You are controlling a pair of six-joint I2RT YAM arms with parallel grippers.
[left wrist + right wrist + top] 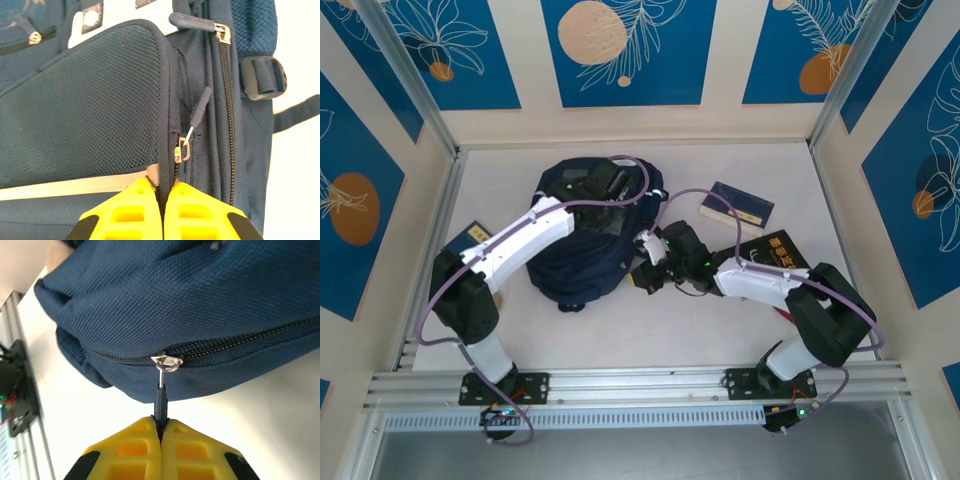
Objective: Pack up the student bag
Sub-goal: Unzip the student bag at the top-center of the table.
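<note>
Bag (pixel 570 262) is laid on the bench (pixel 720 330), left of centre, between the two arms. Its piped seam (pixel 167 100), beside a mesh panel (pixel 85 100), is pinched by the left claw (pixel 161 184), the fingers pressed together on it. At the bag's near right side, a zip pull (pixel 160 402) is pinched by the right claw (pixel 161 424). Two books (pixel 736 205) are seen to the right, apart from the bag.

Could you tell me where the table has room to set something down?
Bare: the strip between student bag and front rail, and the far-left corner by the back wall. Crowded: right of the bag, around the books.
</note>
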